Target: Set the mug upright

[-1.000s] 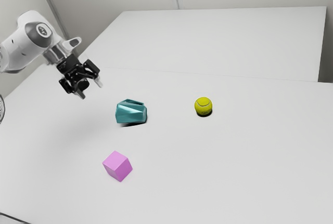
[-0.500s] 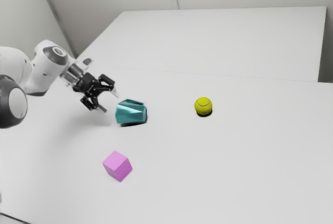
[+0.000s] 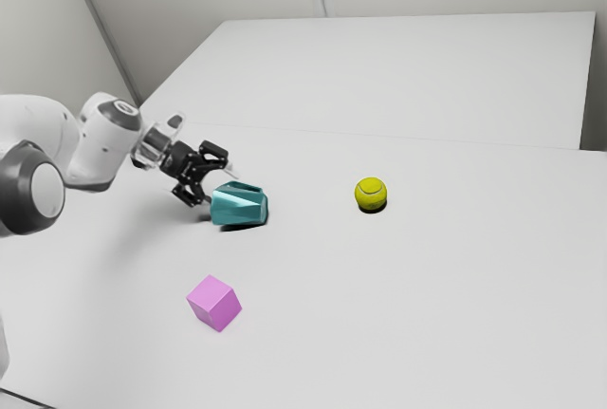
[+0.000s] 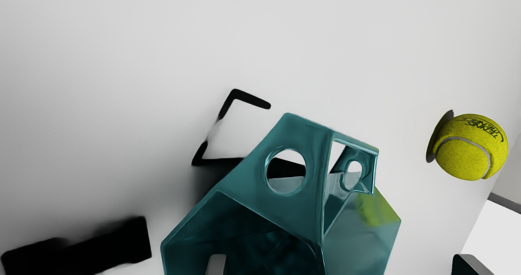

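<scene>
Item under inspection: one teal mug (image 3: 239,206), faceted, found lying on its side on the tabletop (image 3: 427,305). The white arm (image 3: 104,143) enters from the exterior view's left, reaching low over the surface, with its black fingers (image 3: 221,188) at the mug's near end.

Condition of the fingers: spread wide apart, with nothing gripped. In the wrist view, one grey tip appears in front of the mug's dark hollow, and the other stands well off to the far side of the mug's body. Whether either tip touches the mug cannot be determined. The mug's angular wall bears a round hole, and a yellow-green patch shows on one of its facets.

Other items noted: a yellow tennis ball (image 3: 371,193), marked with lettering, rests on the tabletop well apart from the mug, toward the exterior view's right. A pink cube (image 3: 214,304) sits on the same surface, apart from the mug and nearer the exterior view's bottom edge. Dark shadows fall across the tabletop beside the mug.
</scene>
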### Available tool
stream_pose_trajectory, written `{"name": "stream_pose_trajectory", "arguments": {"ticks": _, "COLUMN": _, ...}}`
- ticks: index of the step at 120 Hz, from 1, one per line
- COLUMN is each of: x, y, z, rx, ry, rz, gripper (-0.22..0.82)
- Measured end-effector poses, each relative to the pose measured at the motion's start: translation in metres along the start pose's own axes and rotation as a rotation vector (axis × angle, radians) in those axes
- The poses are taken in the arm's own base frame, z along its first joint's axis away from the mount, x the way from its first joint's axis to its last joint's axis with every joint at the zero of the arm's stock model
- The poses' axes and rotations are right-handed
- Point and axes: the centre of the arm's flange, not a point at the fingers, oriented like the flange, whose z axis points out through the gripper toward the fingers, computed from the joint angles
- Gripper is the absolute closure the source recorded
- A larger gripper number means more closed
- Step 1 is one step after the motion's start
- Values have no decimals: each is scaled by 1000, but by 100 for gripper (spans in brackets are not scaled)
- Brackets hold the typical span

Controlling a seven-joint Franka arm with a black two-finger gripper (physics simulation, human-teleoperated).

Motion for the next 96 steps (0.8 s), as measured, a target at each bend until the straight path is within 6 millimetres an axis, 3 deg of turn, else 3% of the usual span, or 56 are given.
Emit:
{"name": "stream_pose_trajectory", "arguments": {"ticks": 18, "x": 3, "y": 3, "z": 10, "rx": -20, "ry": 6, "rz": 8, "gripper": 5}}
{"name": "stream_pose_trajectory", "arguments": {"ticks": 35, "x": 4, "y": 4, "z": 11, "rx": -18, "ry": 20, "rz": 17, "gripper": 41}}
{"name": "stream_pose_trajectory", "arguments": {"ticks": 45, "x": 4, "y": 7, "z": 11, "rx": -17, "ry": 26, "rz": 24, "gripper": 54}}
{"name": "stream_pose_trajectory", "arguments": {"ticks": 96, "x": 0, "y": 47, "z": 22, "rx": -19, "ry": 23, "rz": 93, "gripper": 77}}
